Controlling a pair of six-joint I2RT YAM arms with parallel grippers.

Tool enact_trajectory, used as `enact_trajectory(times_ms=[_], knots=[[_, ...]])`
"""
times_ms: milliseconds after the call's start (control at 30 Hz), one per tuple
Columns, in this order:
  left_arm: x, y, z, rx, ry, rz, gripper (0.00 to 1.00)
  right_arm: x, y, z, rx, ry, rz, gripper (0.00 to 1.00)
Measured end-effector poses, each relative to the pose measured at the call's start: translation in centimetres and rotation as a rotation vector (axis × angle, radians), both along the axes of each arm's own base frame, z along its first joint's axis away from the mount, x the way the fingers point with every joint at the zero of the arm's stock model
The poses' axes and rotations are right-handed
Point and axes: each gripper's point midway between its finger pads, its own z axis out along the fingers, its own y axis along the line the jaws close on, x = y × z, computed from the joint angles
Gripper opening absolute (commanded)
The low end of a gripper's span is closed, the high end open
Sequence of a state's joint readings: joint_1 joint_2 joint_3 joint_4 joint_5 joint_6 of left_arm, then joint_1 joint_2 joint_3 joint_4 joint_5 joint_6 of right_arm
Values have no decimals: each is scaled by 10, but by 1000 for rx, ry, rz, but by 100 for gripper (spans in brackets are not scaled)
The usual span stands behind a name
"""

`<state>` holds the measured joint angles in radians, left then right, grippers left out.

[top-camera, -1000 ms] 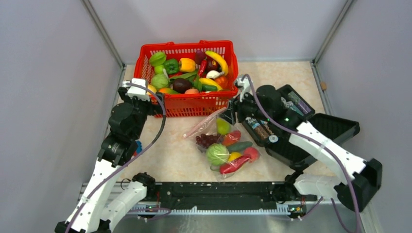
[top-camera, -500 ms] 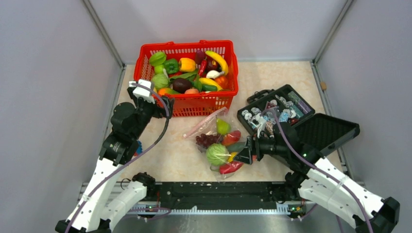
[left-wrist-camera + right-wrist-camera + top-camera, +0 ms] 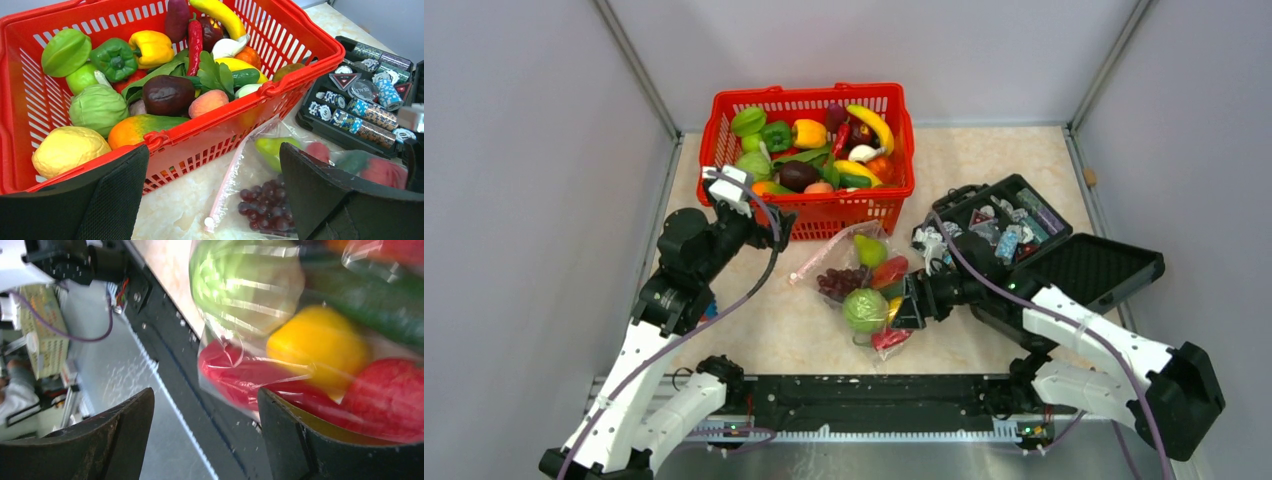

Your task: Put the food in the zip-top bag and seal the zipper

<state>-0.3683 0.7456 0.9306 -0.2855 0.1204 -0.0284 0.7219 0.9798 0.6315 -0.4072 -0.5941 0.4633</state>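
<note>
Swinging down from the bag's far end, the right pincer (image 3: 902, 312) now sits low at the right side of the bag (image 3: 856, 290). The bag itself has slid a little toward the left of the frame. The left pincer (image 3: 772, 222) has edged closer to the bag's mouth.

Just above the frame's lower centre, the right pincer's jaws stand apart around the bag's near corner, clamping nothing. The chili (image 3: 235, 375), lemon (image 3: 315, 345), tomato (image 3: 390, 395) and cabbage (image 3: 245, 285) press against the film beside it.

Mid-frame on the counter (image 3: 774, 320), the grapes (image 3: 262, 200) and pear (image 3: 270, 150) are inside too, so loading looks finished and sealing seems to be the step in hand. The zipper (image 3: 229, 177) runs along the bag's upper-left edge; whether it is closed I cannot tell.

The left pincer hangs above it with jaws wide, holding nothing. The next move likely calls for that pincer to drop onto the strip and pinch along it while the right one steadies the bag.

Farther up are the basket (image 3: 824, 212) and, at right, the case (image 3: 1114, 265). The lettering on its chips (image 3: 372, 117) is too small to read.
</note>
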Motion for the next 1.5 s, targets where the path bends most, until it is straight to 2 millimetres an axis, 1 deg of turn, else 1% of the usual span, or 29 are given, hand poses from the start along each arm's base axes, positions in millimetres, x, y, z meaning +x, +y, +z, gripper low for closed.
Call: enact_trajectory(times_ms=[100,167,233,300,367,400,467,533,600,633,733,833,900,967,1033,1100,1167,1267,1333,1400,1500], knots=[[0,0,-2,4,7,1,99,25,8,7,-5,-92,-42,75],[-1,1,-4,6,13,1,99,41,8,11,-17,-161,-78,75],[-1,2,-5,10,18,5,99,54,4,15,-40,-230,-108,76],[-1,3,-6,14,21,12,99,61,0,18,-67,-271,-127,76],[-1,5,-6,16,21,26,99,70,-7,28,-94,-325,-160,77],[0,7,-6,16,21,33,99,73,-10,33,-100,-352,-181,80],[1,9,-7,15,21,50,99,80,-22,48,-104,-421,-244,86],[2,12,-7,15,21,68,99,90,-38,71,-86,-523,-349,93],[3,16,-7,14,19,92,99,99,-56,95,-45,-625,-475,98],[4,18,-6,13,16,105,99,103,-68,106,-21,-673,-547,98],[8,26,0,2,-4,160,99,112,-102,130,27,-788,-751,99],[13,32,-2,2,7,206,99,121,-126,147,27,-867,-894,99],[17,34,-2,6,20,223,99,129,-132,149,-17,-901,-926,99],[25,34,-1,4,45,240,99,141,-135,148,-119,-915,-932,99],[35,33,3,-1,80,253,99,155,-134,152,-205,-914,-931,99],[47,37,7,-10,111,275,99,175,-135,159,-259,-907,-933,99],[57,46,10,-32,125,312,99,195,-147,158,-290,-881,-959,99],[62,67,10,-89,148,360,99,214,-178,146,-295,-807,-1013,99],[65,86,10,-140,160,408,99,221,-193,141,-276,-761,-1043,99],[68,114,10,-214,178,477,99,226,-205,135,-254,-700,-1059,99],[69,149,6,-301,204,583,99,229,-211,133,-231,-647,-1060,99]])
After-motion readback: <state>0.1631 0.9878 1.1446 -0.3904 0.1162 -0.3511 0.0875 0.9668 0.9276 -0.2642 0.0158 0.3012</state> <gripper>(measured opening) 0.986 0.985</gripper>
